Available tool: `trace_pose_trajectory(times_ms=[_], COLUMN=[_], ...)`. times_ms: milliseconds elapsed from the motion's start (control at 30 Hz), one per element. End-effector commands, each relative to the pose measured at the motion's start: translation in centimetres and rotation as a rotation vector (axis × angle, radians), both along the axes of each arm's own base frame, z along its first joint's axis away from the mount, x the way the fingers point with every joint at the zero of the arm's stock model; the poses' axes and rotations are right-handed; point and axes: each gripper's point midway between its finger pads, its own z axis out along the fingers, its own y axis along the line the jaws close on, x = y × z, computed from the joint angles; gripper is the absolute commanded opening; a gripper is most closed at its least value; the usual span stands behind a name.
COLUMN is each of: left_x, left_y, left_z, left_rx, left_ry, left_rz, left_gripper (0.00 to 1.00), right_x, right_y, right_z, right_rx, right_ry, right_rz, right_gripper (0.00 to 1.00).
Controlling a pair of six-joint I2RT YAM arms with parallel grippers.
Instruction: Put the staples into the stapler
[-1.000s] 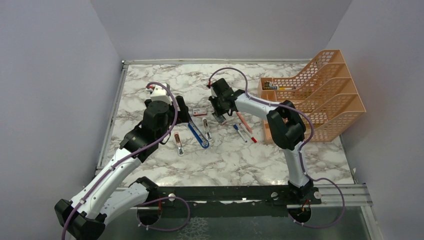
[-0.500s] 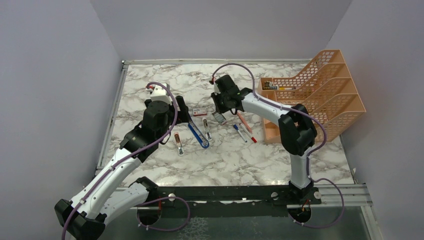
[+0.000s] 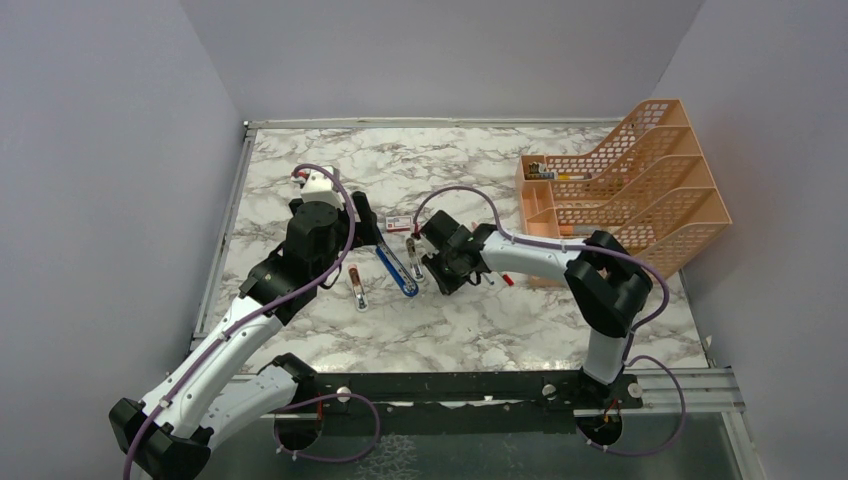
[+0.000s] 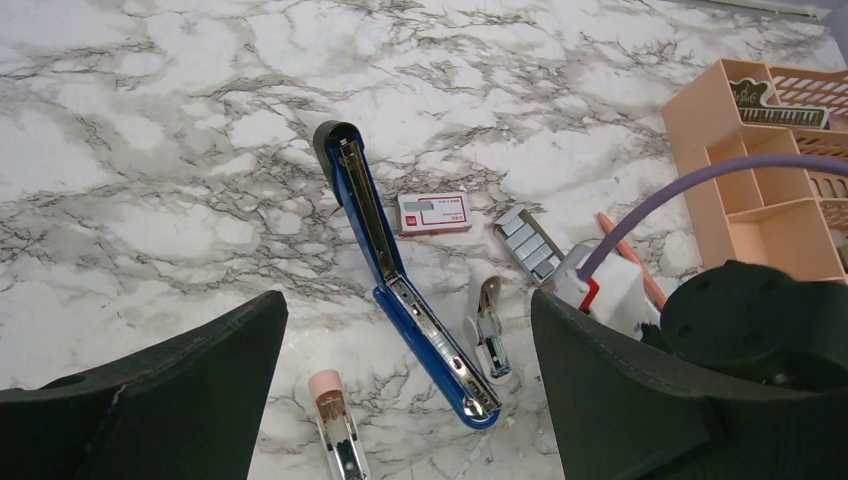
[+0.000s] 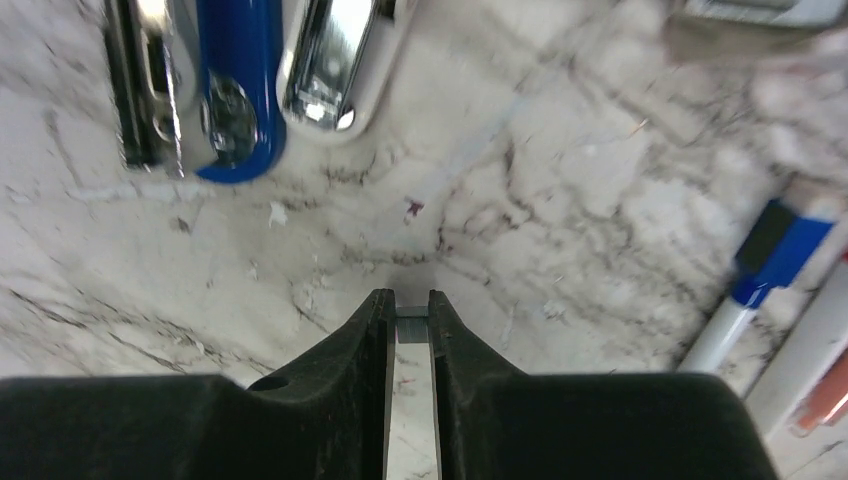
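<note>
While our left gripper (image 4: 405,310) hangs wide open near the unfolded stapler (image 4: 372,222) (flat on the marble table (image 4: 150,150)), our right gripper (image 5: 410,300) pinches a thin grey staple strip (image 5: 411,312) near its blue end.

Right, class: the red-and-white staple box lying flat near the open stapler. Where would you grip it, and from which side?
I'd come straight down from above and pinch the staple box across its two long edges. It lies flat, printed face up, so only the edges are offered. Bare marble borders both long edges, while the stapler and the grey tray flank its short ends.
</note>
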Motion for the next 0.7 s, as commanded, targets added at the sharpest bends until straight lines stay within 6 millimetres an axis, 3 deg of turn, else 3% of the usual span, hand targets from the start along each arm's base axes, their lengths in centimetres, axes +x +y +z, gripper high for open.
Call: trace_pose_trajectory(times_ms=[0, 100, 300, 467, 667], left_x=[0.2, 0.3, 0.3, 0.4, 0.3], left_y=[0.2, 0.1, 0.1, 0.1, 0.1], left_z=[-0.2, -0.3, -0.4, -0.6, -0.5], left_rx=[-0.01, -0.007, -0.004, -0.005, -0.006], left_ry=[0.0, 0.003, 0.006, 0.011, 0.009], left_rz=[0.017, 0.016, 0.016, 0.018, 0.017], left_gripper=[0.91, 0.91, 0.91, 0.91, 0.91], right_x=[-1.7, -1.6, -1.1, -0.4, 0.3], right_y=[-1.6, -1.6, -1.1, -0.8, -1.5], right_z=[-0.6, -0.7, 0.1, 1.0, 0.7], right_rx=[-0.067, -0.079, -0.05, 0.004, -0.001], right_ry=[0.018, 0.005, -0.02, -0.059, -0.076], right_rz=[-0.012, -0.025, -0.073, -0.187, -0.321], right_gripper=[0.23, 0.25, 0.38, 0.38, 0.38])
